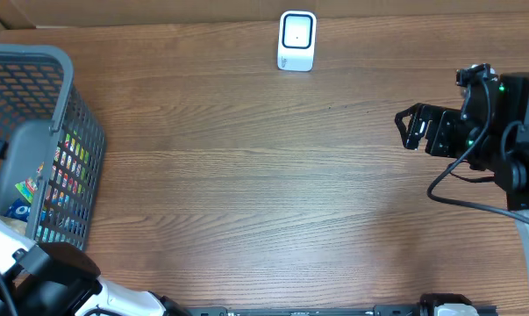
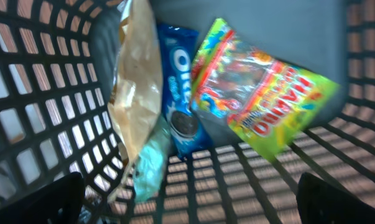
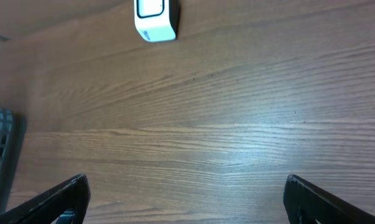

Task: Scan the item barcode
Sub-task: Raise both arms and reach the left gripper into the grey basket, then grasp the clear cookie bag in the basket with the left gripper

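Items [image 2: 175,118] for scanning are all sitting in the grey mesh basket [image 1: 67,66] at the left edge of the table [image 1: 246,175]. They are a tan bag [image 2: 137,93], a blue Oreo packet [image 2: 186,127] and a bright gummy bag [image 2: 262,93], leaning on one another at the bottom. The left gripper [image 2: 203,205] is hovering inside the basket above them, fingers spread wide and gripping nothing; which packet it is aiming for I cannot tell. At centre, the white scanner [image 1: 296,40] is standing at the far edge with nothing in front of it. At the right, the right gripper [image 1: 418,127] is hanging over bare wood, also fully spread and carrying nothing. Judgement: the task is only beginning — no item is being held. Picking one, carrying it to the scanner and presenting its barcode are all remaining.
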`<action>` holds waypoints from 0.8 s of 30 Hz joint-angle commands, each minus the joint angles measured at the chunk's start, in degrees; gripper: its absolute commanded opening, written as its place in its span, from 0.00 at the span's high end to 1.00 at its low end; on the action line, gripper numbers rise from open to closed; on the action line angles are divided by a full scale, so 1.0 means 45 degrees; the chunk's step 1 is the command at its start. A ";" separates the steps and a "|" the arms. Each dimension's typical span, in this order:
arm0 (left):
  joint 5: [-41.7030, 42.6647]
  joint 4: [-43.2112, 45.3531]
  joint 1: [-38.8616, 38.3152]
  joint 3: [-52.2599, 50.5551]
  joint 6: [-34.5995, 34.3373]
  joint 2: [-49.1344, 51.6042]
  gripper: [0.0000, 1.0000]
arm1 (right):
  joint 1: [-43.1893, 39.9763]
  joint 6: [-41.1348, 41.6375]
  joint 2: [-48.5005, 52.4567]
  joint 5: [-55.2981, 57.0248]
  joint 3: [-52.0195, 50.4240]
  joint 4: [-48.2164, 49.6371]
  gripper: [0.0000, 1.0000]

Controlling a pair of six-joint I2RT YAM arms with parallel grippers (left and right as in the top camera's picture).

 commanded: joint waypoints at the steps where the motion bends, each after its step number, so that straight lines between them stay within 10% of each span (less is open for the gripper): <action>1: -0.0316 0.0738 0.0447 -0.1418 -0.0321 0.0049 0.01 | -0.0029 -0.0427 0.0199 -0.0170 0.0345 -0.0189 0.00; 18: -0.1909 0.5775 0.1253 -0.7397 -0.0364 0.0053 0.02 | -0.0029 -0.1039 0.0325 -0.0170 0.0345 -0.0432 0.00; 24: -0.1909 0.7558 0.1253 -0.9005 -0.0359 0.0053 0.40 | -0.0029 -0.1035 0.0403 -0.0170 0.0345 -0.0427 0.00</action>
